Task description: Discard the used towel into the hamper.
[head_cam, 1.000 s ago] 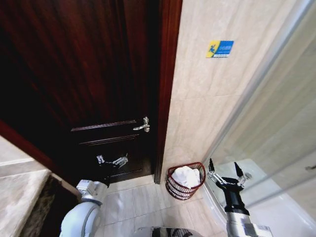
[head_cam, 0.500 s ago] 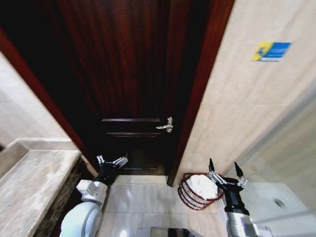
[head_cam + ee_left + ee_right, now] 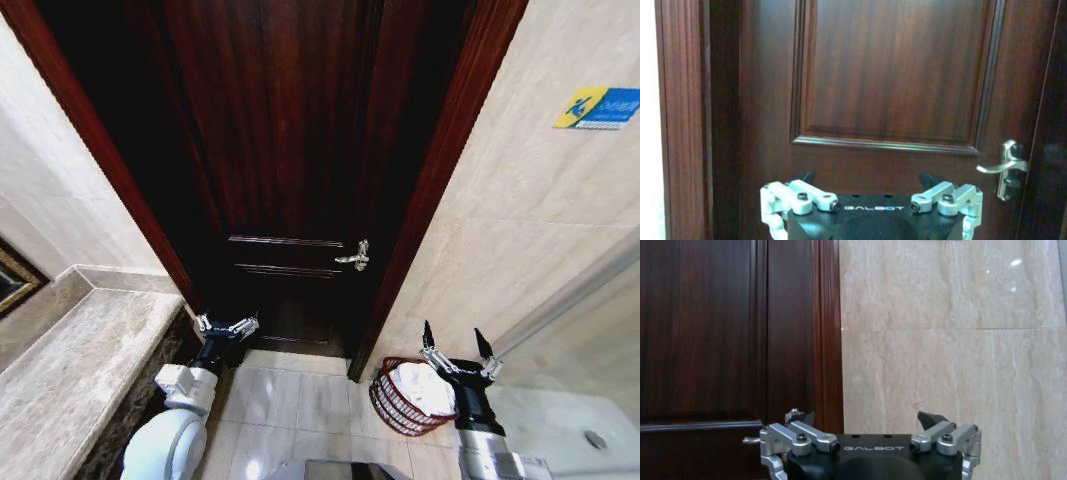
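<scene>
Trouble looks most likely at the hamper (image 3: 408, 397), which sits on the tiled floor (image 3: 290, 400) in the corner between the dark door's frame (image 3: 440, 170) and the marble wall (image 3: 530, 230), a white towel (image 3: 422, 386) already heaped inside: the right pincer (image 3: 454, 349), spread and empty, hangs just beside its rim, and I judge a careless swing could tip the light basket. Room is tight, with the stone table (image 3: 70, 370) edging the left, where the left pincer (image 3: 227, 325) waits spread before the door (image 3: 290, 150), near its lower left side.
</scene>
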